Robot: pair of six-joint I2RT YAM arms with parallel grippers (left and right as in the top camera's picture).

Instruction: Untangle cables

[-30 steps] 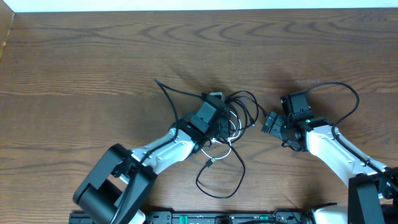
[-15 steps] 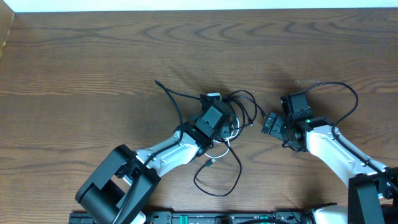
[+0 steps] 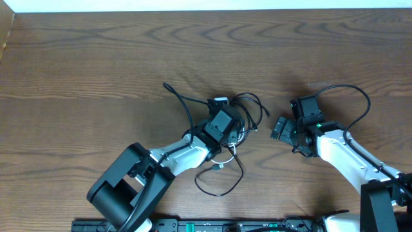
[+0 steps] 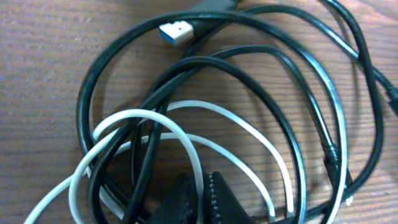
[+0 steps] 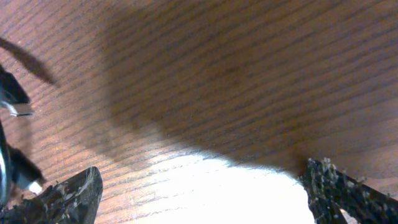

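At least three cables remain knotted together near the middle of the counter (image 3: pixel 96 64), so the task has barely begun; the black cables run in several overlapping rings, and the white cable (image 4: pixel 134 114) threads through them, crossing over and under. No strand lies free of the others. A blue-tipped plug (image 4: pixel 175 31) rests at the top of the heap in the left wrist view; the left arm's own wire loops toward the upper left of the overhead frame, and a slack loop (image 3: pixel 219 193) hangs below the heap.

The left pincer (image 4: pixel 202 199) is closed, its tips buried among the strands at the bottom of its own view; whether a strand is caught between them I cannot tell. The right pincer (image 3: pixel 281 127) stands wide open and holds nothing, just to the right of the tangle.

Against the earlier overhead frame, the left pincer has clamped down from a slight opening, its arm has swung a little to the right at its base, the slack loop has shrunk and drawn upward toward the heap, and the arm's wire has shifted slightly; the right arm has not moved.
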